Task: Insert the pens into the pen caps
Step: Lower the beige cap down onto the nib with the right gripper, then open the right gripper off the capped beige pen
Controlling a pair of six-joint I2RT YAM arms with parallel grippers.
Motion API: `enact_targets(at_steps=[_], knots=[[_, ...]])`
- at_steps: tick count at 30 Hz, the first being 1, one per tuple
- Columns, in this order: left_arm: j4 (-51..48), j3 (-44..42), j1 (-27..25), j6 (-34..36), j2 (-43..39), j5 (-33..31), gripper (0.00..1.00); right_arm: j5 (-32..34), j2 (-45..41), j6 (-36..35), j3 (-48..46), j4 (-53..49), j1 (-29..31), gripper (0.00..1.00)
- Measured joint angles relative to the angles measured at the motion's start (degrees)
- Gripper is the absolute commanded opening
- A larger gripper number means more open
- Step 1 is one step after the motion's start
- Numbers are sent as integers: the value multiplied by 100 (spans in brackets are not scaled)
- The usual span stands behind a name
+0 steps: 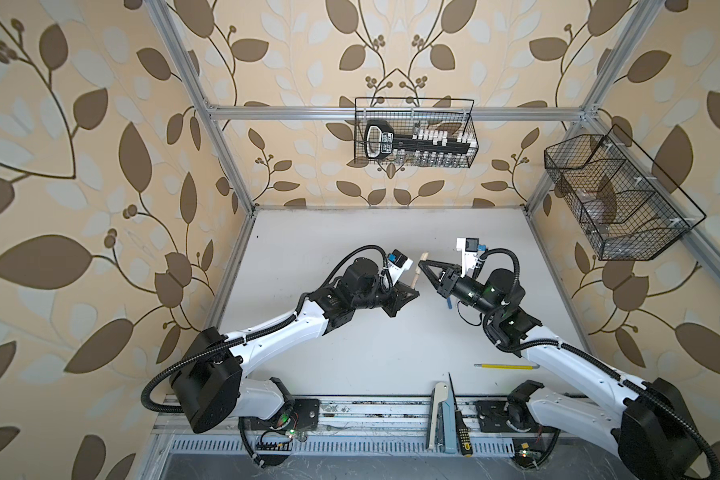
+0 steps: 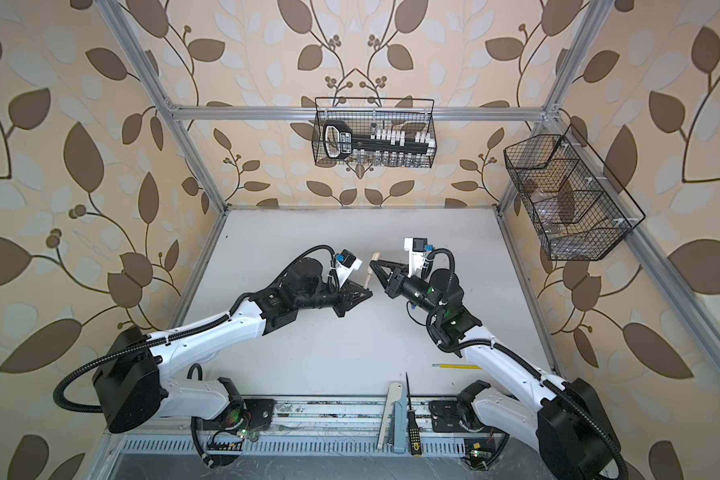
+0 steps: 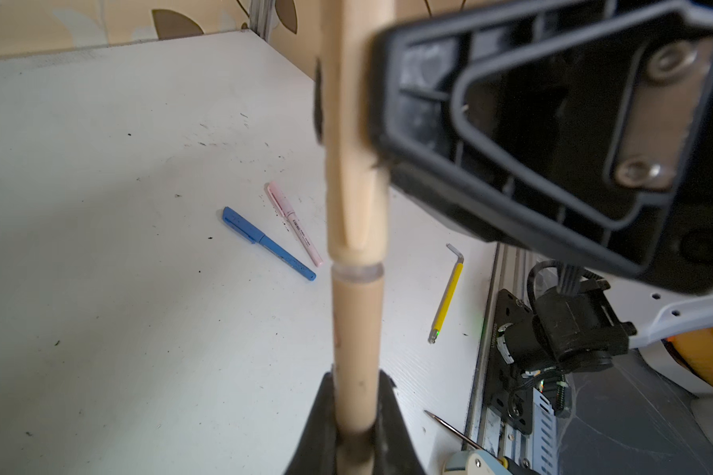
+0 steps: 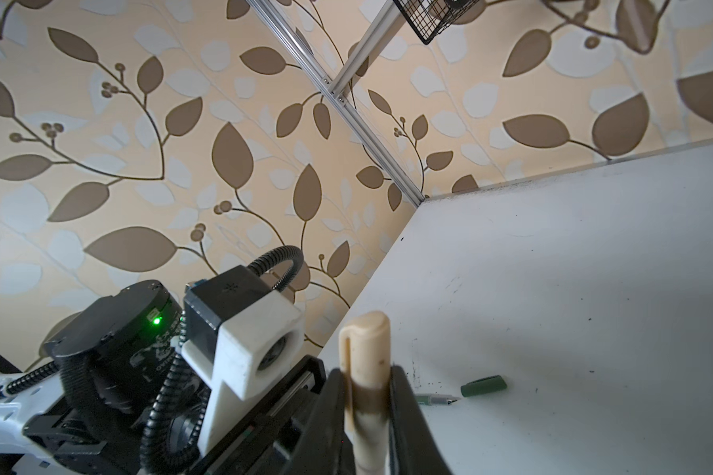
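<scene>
1. Two grippers meet above the middle of the white table (image 1: 350,353) in both top views. The left gripper (image 1: 411,290) pinches the near end of the tan pen (image 1: 415,277). The right gripper (image 1: 422,264) pinches the tan cap (image 1: 423,256) at the pen's far end. Pen and cap are held clear of the table.
2. From the left wrist we see that gripper's fingers (image 3: 322,419) pressed against the tan barrel. The tan cap sits over the pen's front, with a thin clear band showing between cap and barrel. On the table beyond lie a blue pen (image 3: 283,255) and a pale pink pen (image 3: 301,234), each capped, just beside each other. A yellow hex key (image 3: 445,296) lies apart from them.
3. From the right wrist we see that gripper's fingers (image 4: 326,411) clamped on the tan cap, whose rounded end pokes out past them. A dark green cap (image 4: 483,386) lies on the table just off the tip of the dark green pen (image 4: 435,399), not touching it.
</scene>
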Motion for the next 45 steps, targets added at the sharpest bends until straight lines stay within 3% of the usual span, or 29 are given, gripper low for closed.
enact_targets(at_steps=[12, 21, 33, 45], knots=[[-15, 221, 2, 146, 94, 107, 0, 24, -151, -564, 391, -688, -4, 20], [-13, 238, 2, 254, 24, 109, 0, 22, -151, -732, 459, -881, 70, 27], [-13, 245, 0, 284, -26, 109, 0, 24, -463, -1040, 468, -1399, 160, 55], [-17, 245, 2, 282, -26, 157, 0, -848, 184, -922, 1510, -1644, -450, 55]])
